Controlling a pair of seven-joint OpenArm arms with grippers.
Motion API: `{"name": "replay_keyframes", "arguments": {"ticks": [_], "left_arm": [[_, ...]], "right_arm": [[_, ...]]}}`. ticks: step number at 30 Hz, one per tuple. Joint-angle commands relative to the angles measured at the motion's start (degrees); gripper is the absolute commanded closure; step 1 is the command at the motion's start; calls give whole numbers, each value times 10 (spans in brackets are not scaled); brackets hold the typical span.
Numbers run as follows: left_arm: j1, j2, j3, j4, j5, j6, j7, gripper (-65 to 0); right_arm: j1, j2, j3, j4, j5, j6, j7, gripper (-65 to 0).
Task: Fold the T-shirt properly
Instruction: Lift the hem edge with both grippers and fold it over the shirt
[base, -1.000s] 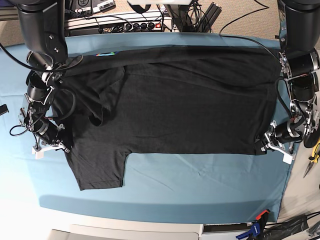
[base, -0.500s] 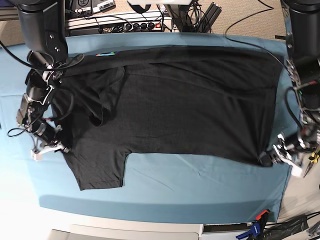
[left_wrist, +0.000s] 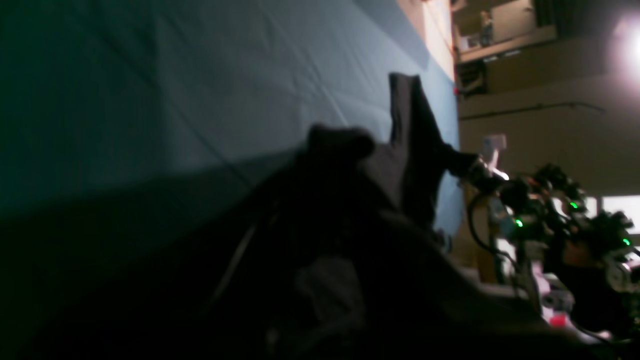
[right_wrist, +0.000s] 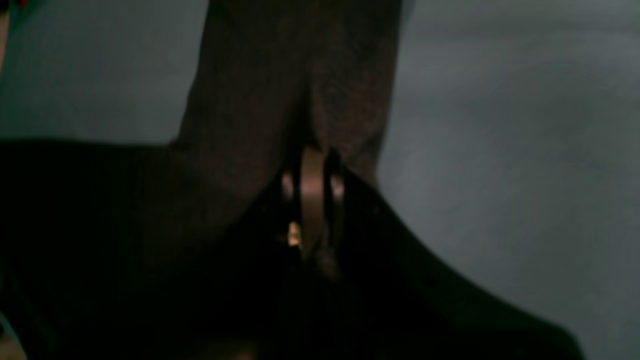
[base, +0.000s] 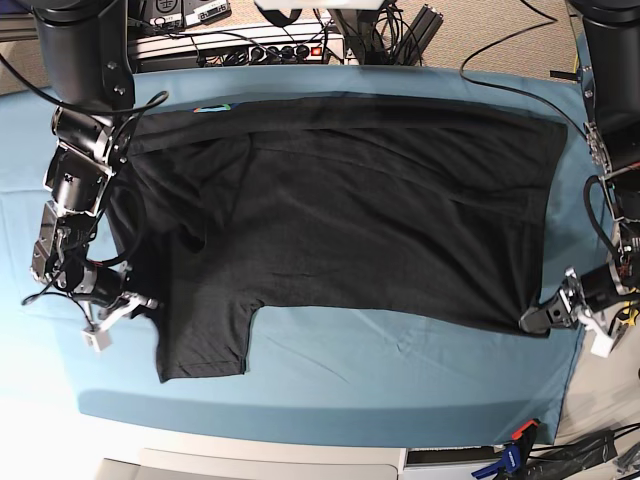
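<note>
The T-shirt (base: 340, 215) lies spread across the teal cloth (base: 400, 385) on the worktop, its length running left to right, the collar end at the left and the hem at the right. One fold along the far edge looks done: a long strip of fabric is doubled over there, with a small patch of coloured print showing at its left end. One sleeve (base: 200, 345) juts out toward the near side and the body is creased and a little slack. By my reading the job is in an early stage, with the sleeve, the near side and the crosswise folds all left to do.

The right gripper (base: 125, 305), at the left of the base view, is raised above the table at the near-left edge of the shirt, by the shoulder. The right wrist view shows its fingers (right_wrist: 312, 200) pressed together on a pinch of dark fabric. The left gripper (base: 548, 315), at the right of the base view, sits at the near-right hem corner, its arm bent down steeply from above. Its fingers appear clamped on that corner, though the left wrist view is too dark to confirm it. Both arms reach outward, holding the near edge taut between them.
</note>
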Motion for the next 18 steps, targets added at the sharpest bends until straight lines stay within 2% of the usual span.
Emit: {"name": "replay_keyframes", "arguments": {"ticks": [1, 4, 8, 13, 18], "left_arm": [[-11, -12, -2, 9, -33, -4, 3, 0], [4, -19, -2, 9, -77, -20, 31, 0], [19, -43, -2, 9, -84, -28, 83, 0], [21, -74, -2, 9, -84, -28, 85, 0], [23, -94, -2, 9, -84, -28, 85, 0]], "right_arm": [[11, 10, -2, 16, 18, 10, -3, 0], [-17, 18, -2, 40, 49, 10, -15, 0], [-64, 40, -2, 84, 79, 10, -28, 0], [-119, 74, -2, 148, 135, 10, -49, 0], [-155, 94, -2, 196, 177, 10, -82, 0]]}}
